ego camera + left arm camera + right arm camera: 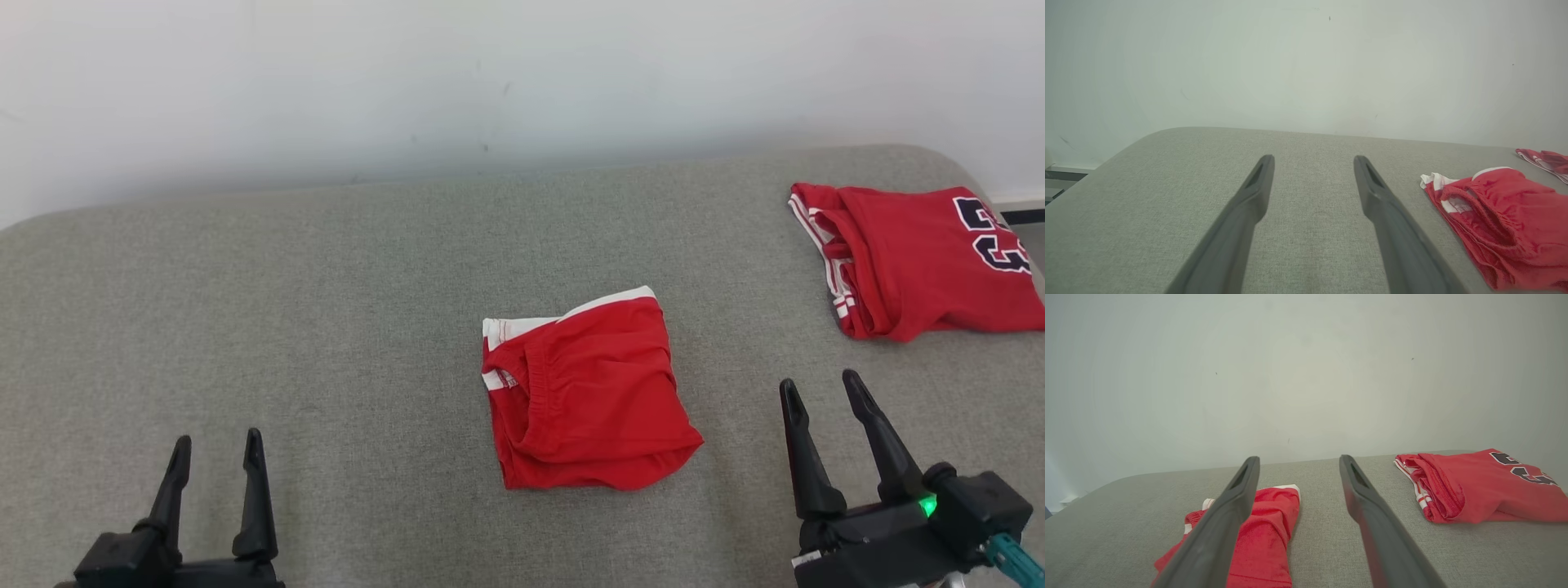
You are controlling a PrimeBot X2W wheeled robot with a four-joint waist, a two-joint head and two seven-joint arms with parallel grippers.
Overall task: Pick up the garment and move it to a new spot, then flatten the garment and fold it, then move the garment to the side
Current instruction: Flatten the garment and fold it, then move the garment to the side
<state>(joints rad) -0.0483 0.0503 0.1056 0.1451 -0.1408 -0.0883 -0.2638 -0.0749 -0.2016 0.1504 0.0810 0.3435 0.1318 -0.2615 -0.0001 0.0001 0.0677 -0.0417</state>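
A red garment (pixel 584 392) with white trim, shorts with an elastic waistband, lies folded in the middle of the grey cushioned surface (pixel 326 310). It also appears at the right of the left wrist view as the garment (pixel 1498 216), and in the right wrist view as the garment (pixel 1265 535), partly behind a finger. My left gripper (pixel 217 451) stands open at the lower left, well apart from the cloth; in its wrist view the left gripper (pixel 1313 162) holds nothing. At the lower right my right gripper (pixel 819 388) is open and empty, just right of the garment; the right gripper (pixel 1299 462) points over bare fabric.
A second red garment, a folded jersey (pixel 922 261) with dark numerals and striped trim, lies at the far right near the surface's rounded corner; the jersey (pixel 1478 486) lies ahead to the right. A pale wall (pixel 490 82) stands behind the surface.
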